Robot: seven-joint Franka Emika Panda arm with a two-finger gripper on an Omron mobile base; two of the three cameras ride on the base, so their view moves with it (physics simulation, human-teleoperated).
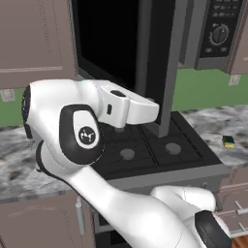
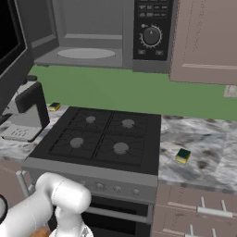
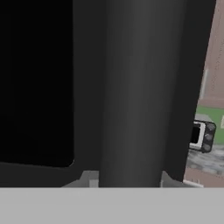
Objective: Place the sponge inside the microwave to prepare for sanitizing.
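Microwave [image 2: 97, 32] first: it hangs over the stove [image 2: 99, 134] with its door [image 1: 126, 46] swung wide toward the robot, black glass facing the left base camera. The grey cavity holds a pale round turntable [image 2: 86, 53] with nothing on it. The panel with its round knob [image 2: 151, 35] sits at the right of the cavity. The sponge [image 2: 183, 155], yellow with a dark green top, lies flat on the marble counter [image 2: 203, 148] to the right of the stove, apart from the burners and near the counter's front edge; the left base view shows it too [image 1: 228, 141]. A second small yellow-and-green block [image 2: 54, 106] lies by the stove's back left corner, beside a grey coffee machine [image 2: 28, 115]. The arm [image 1: 82, 131] reaches up to the door's free edge, its white hand close against the lower part of the grey door frame. In the hand view that frame [image 3: 135, 92] stands right in front of the camera. The gripper [image 1: 152, 123] seems to be closed on or beside the door's edge, though the fingers are hidden behind the hand, so whether they pinch the door or merely press it I cannot tell.
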